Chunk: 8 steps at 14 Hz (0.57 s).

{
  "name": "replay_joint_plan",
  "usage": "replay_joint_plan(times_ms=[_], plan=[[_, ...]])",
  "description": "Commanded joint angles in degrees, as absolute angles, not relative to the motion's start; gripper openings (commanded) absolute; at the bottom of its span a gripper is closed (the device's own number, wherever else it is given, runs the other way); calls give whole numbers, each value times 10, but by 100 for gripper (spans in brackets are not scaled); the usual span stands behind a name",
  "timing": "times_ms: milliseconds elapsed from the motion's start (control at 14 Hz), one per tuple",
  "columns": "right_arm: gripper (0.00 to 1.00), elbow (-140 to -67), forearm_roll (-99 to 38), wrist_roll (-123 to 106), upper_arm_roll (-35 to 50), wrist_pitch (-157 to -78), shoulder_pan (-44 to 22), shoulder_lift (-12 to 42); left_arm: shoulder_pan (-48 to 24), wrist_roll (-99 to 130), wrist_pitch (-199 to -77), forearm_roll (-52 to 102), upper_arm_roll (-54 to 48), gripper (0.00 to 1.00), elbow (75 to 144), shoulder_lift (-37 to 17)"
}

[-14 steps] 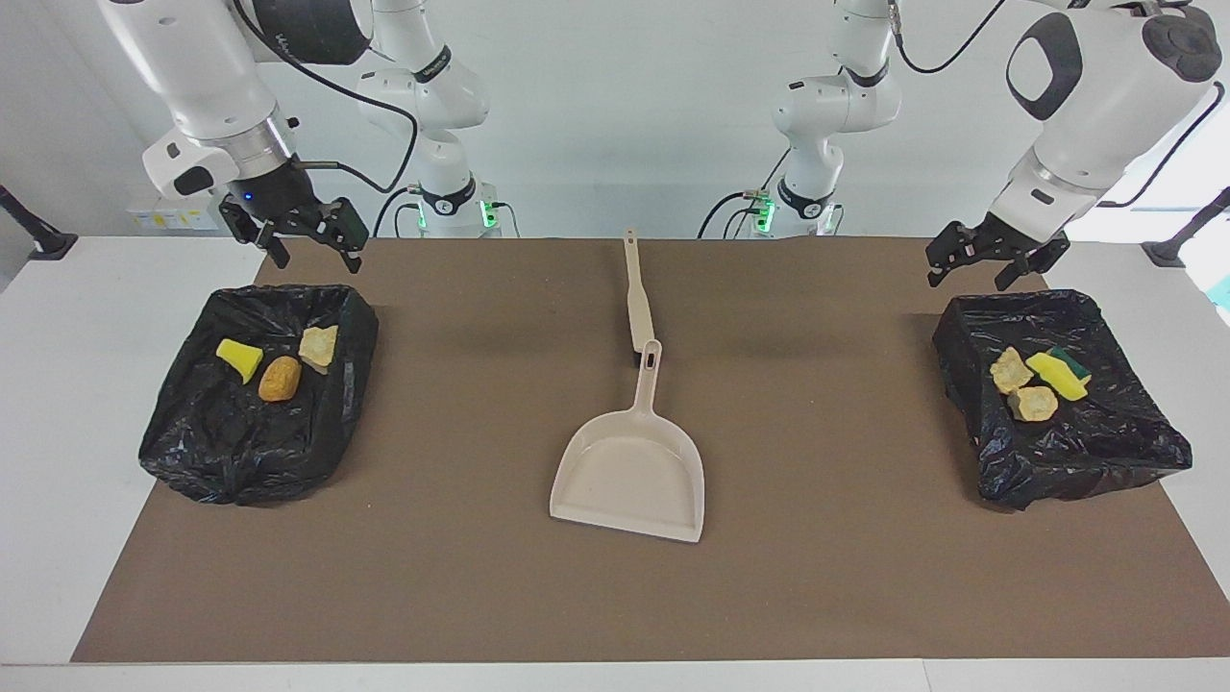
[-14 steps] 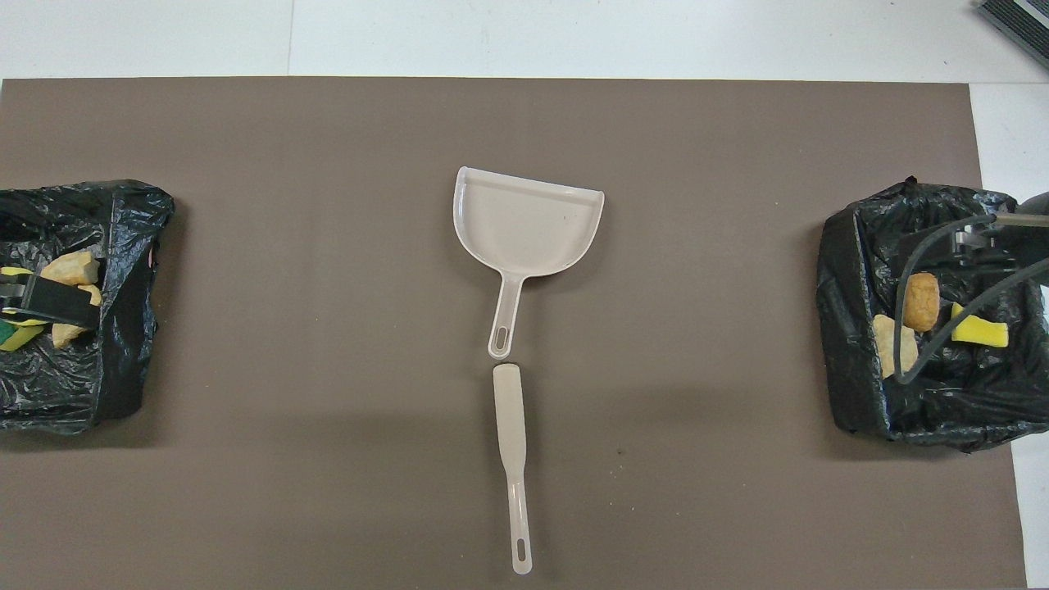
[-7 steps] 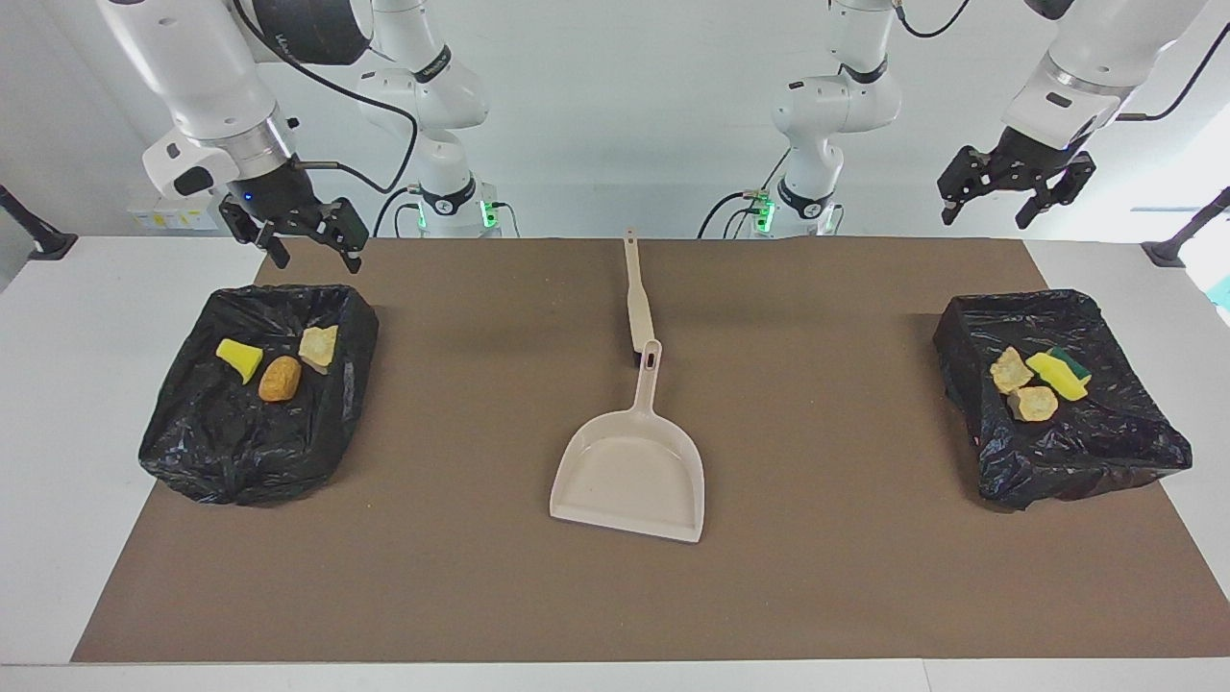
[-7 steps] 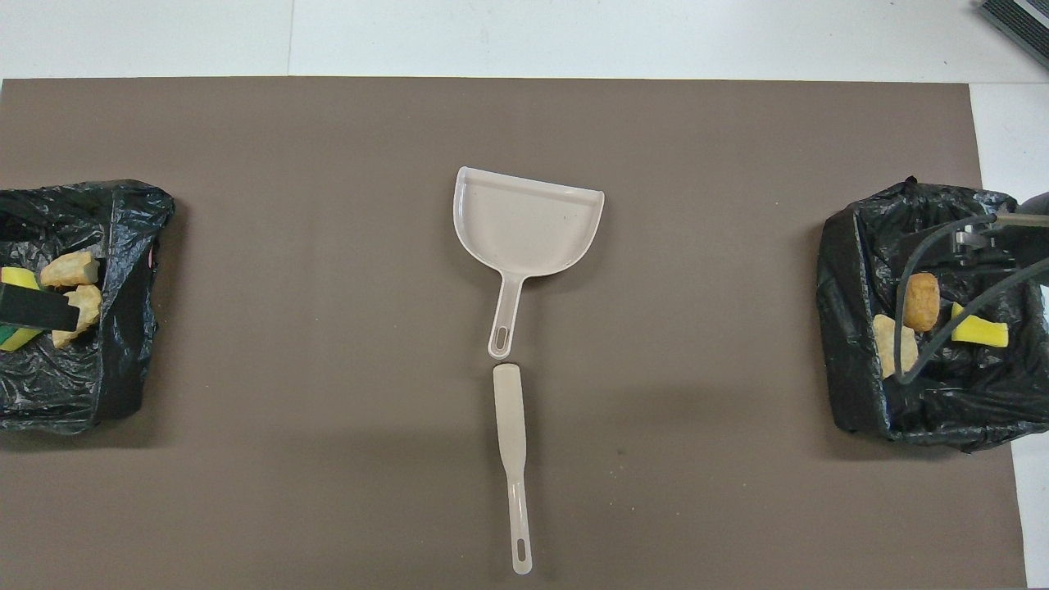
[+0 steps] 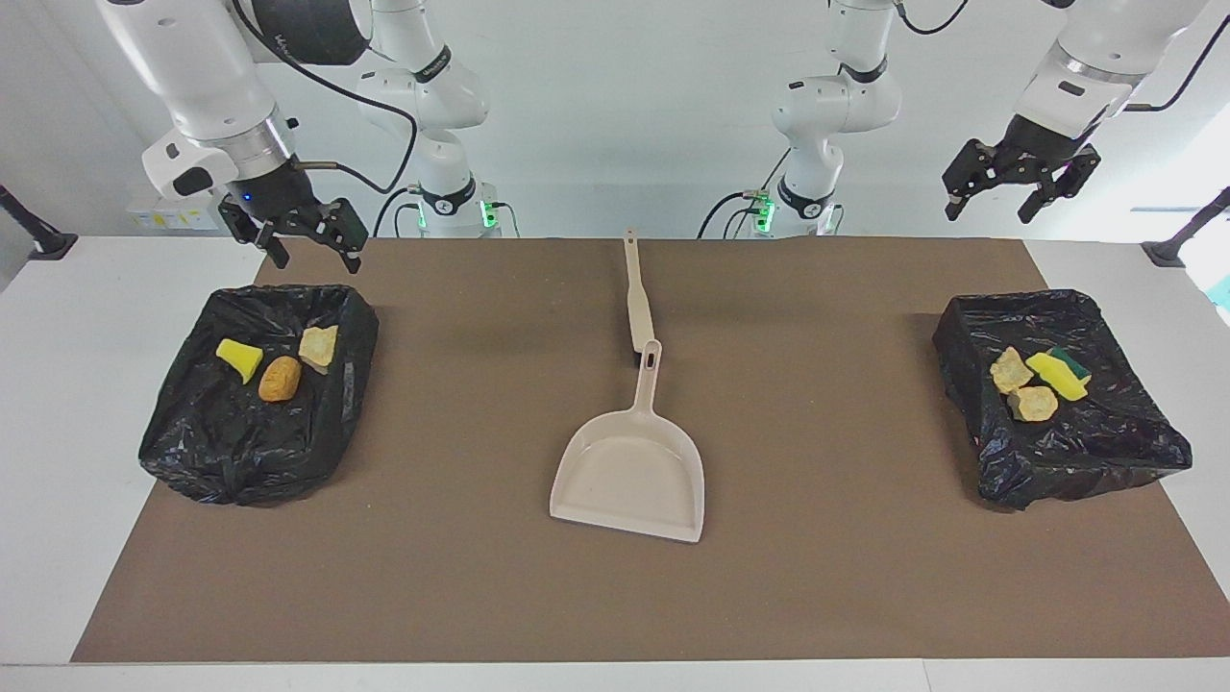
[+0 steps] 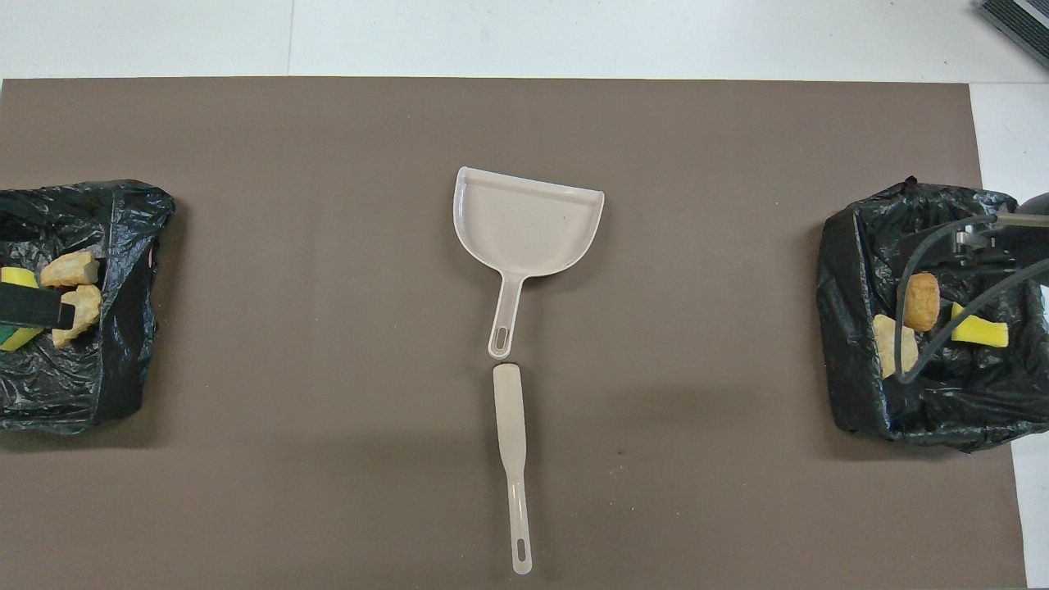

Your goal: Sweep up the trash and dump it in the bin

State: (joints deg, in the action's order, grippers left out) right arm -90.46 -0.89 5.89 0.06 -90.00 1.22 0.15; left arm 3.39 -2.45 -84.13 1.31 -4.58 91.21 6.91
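The trash lies in two black-bagged bins. In the bin at the right arm's end are a yellow sponge wedge, an orange-brown chunk and a tan chunk. The bin at the left arm's end holds two tan chunks and a yellow-green sponge. My right gripper hangs open high above its bin. High over the other bin, my left gripper is open and holds nothing.
A beige dustpan lies mid-table on the brown mat, its handle pointing to the robots. The beige brush lies in line with it, nearer to the robots. In the overhead view the same bins sit at the mat's ends.
My left gripper has risen a little, from already well above the table. The right arm, the trash, the dustpan and the brush have not moved.
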Motion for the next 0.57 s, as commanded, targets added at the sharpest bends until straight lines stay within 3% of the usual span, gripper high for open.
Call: replay_joint_plan(times_ms=[0,499], plan=[[100,-914,-18,69,4,-907,19,-4,30,-1,-848,20,-43,100,933,82],[100,-915,-18,69,4,-904,19,-4,27,10,-853,19,-57,100,930,79]])
